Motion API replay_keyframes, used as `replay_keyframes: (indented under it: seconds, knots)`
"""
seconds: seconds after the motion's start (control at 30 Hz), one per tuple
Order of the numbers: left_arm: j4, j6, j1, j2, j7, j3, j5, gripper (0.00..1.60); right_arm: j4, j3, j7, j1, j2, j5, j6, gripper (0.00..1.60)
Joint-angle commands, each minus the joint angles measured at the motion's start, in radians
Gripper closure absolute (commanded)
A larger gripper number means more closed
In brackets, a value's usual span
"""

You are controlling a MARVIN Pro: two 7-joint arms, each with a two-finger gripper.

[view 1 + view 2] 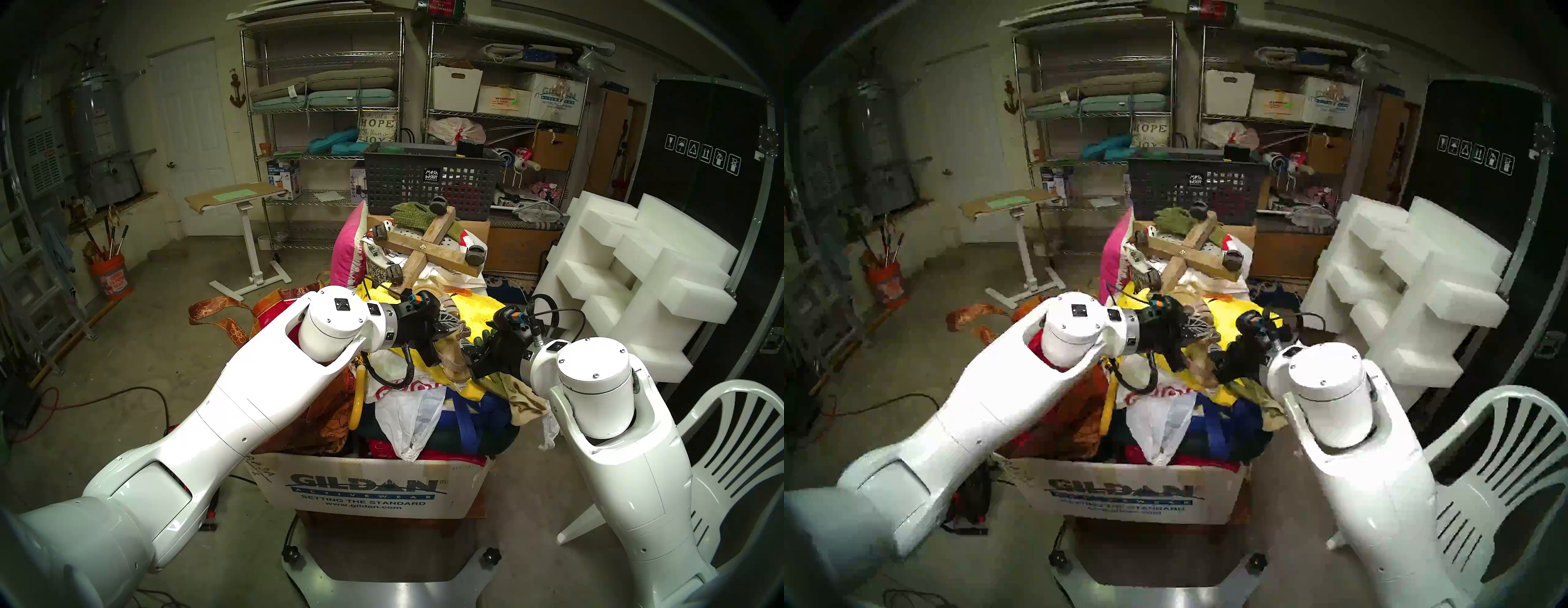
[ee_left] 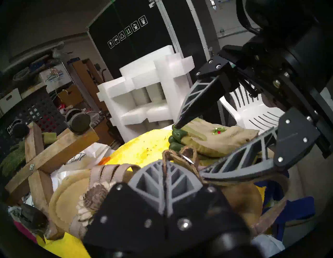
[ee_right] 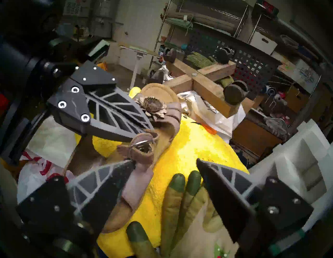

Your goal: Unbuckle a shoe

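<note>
Carefully now: left gripper (image 3: 144, 133) pinches the buckle strap while the right gripper (image 3: 165, 164) stands spread beside it.

Atop a yellow fuzzy cloth (image 3: 189, 144) heaped over an overfilled cardboard box (image 1: 365, 492) lies the tan strappy sandal with a flower ornament (image 3: 155, 106); its small metal buckle (image 3: 140, 143) sits just under the left fingers, which appear clenched on the strap. Best, I judge, to keep that hold steady and close one right fingertip (image 3: 129, 163) on the loose strap end, drawing it back through without snagging the green-tipped work glove (image 3: 180, 198) nearby.
</note>
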Motion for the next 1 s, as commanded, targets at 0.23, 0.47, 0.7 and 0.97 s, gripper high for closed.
replay_keyframes:
  seconds: [0.23,0.47,0.7,0.97]
  knots:
    - [-0.018,-0.006,-0.009,-0.005,-0.011,-0.001,-0.002,1.60,-0.016,0.007,0.003,0.019,0.011,-0.003,-0.016,0.90]
    - [-0.021,-0.006,-0.002,-0.002,-0.004,-0.007,0.001,1.60,-0.016,0.014,0.011,0.013,0.028,0.000,-0.010,0.84]
    - [-0.014,-0.007,-0.010,-0.002,0.009,-0.015,0.003,1.60,-0.027,0.052,0.045,-0.016,0.067,0.015,-0.019,0.70]
    - [-0.019,-0.011,-0.017,0.007,-0.004,-0.014,0.000,1.60,-0.009,0.065,0.059,0.001,0.077,0.012,-0.033,0.68]
